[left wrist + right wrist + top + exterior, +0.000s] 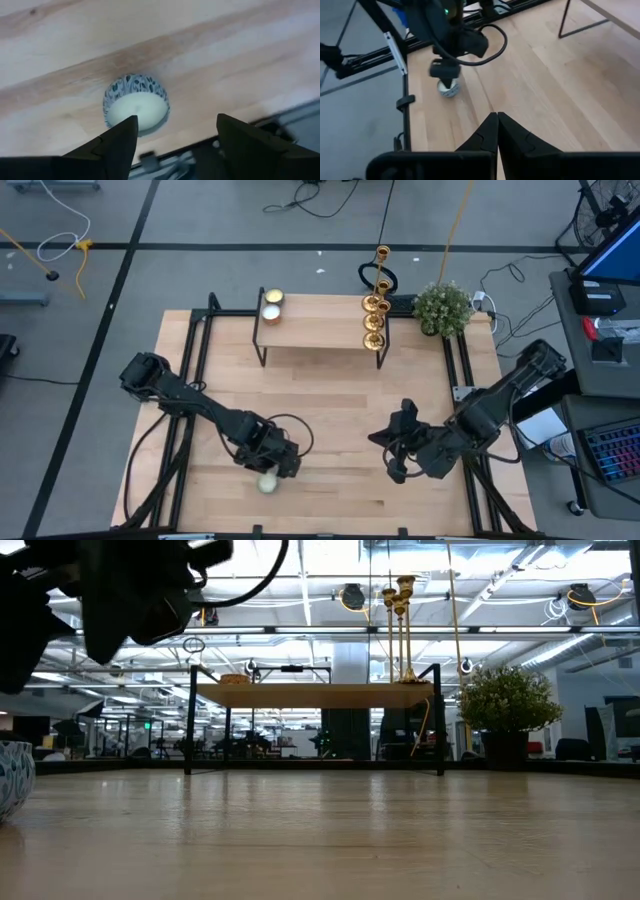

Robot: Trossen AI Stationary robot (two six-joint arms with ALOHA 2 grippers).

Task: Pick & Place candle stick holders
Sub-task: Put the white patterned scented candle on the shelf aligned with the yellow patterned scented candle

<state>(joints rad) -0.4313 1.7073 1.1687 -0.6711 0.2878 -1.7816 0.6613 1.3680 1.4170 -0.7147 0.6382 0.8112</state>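
Observation:
The gold candle stick holders [374, 320] stand on their bases at the right end of a wooden shelf [315, 330] at the table's far side; in the low view their slim stems [400, 630] rise above the shelf. My left gripper [175, 135] is open and points down over a pale candle in a blue-patterned cup [135, 102], which rests on the table near the near edge [268, 482]. The fingers stand above and beside the candle, apart from it. My right gripper [497, 131] is shut and empty, high over the table's right half [395, 448].
Two round candles [271, 304] sit at the shelf's left end. A potted plant [442, 308] stands at the far right corner. The shelf's black legs [188, 720] reach the table. Dark rails run along the table's edges [165, 162]. Bare wood [330, 400] lies between the arms.

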